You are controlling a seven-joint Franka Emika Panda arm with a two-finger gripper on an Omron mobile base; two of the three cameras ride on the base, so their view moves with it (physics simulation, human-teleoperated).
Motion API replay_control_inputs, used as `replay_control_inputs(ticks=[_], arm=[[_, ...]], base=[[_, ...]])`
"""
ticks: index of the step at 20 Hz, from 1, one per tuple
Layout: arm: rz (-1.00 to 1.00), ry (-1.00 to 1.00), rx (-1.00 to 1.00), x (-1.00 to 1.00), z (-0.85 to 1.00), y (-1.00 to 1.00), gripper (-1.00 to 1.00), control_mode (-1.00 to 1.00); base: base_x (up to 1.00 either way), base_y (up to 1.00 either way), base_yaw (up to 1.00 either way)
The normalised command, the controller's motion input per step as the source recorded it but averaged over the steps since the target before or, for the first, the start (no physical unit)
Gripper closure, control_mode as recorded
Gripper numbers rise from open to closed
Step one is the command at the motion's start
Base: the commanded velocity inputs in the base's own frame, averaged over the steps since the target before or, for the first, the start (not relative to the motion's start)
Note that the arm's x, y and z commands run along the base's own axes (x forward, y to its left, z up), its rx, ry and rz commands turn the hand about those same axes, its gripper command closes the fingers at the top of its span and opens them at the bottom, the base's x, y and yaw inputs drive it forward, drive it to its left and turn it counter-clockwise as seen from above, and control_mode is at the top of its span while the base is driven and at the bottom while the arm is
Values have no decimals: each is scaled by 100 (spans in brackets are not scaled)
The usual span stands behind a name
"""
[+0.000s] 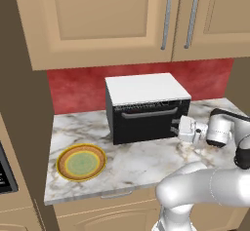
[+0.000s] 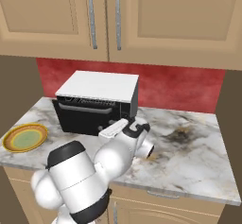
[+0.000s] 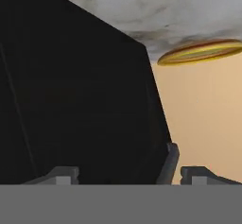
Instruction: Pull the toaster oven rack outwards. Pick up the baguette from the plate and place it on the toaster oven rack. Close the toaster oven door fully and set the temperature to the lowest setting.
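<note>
The black toaster oven (image 1: 146, 109) with its white top stands at the back of the marble counter. Its black toaster oven door (image 1: 149, 122) stands slightly ajar, its top tilted out from the front, grey bar handle (image 1: 149, 113) near the top. The toaster oven rack and the baguette are hidden. The plate (image 1: 81, 162) lies bare at the counter's front left, and the hand view shows it (image 3: 201, 51) upside down. My gripper (image 1: 175, 126) is level with the oven's lower right front corner, pointing left at it. In the hand view the gripper (image 3: 130, 176) has its fingertips far apart, a small grey part (image 3: 172, 161) of the oven between them, untouched.
Tan wall cabinets (image 1: 105, 15) with long grey handles hang above the oven. A red backsplash (image 1: 73, 91) runs behind it. A dark stain (image 2: 182, 132) marks the counter right of the oven. A brown wall panel (image 1: 22, 103) bounds the counter on the left.
</note>
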Motion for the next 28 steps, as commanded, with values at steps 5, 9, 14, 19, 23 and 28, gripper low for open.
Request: replay_control_inputs(ticks=[5, 9, 14, 19, 23, 28], arm=[[-33, -5, 0, 60, 61, 50, -100, -100], [-30, -1, 0, 67, 68, 37, -100, -100], [-26, 0, 0, 72, 71, 24, -100, -100], [-23, 0, 0, 71, 73, 9, -100, -100], [-15, 3, 5, 32, 90, -3, -100, -100], [-1, 12, 11, 0, 99, -27, -100, -100]], base=[[0, 0, 0], [0, 0, 0], [0, 0, 0], [0, 0, 0], [0, 0, 0], [0, 0, 0]])
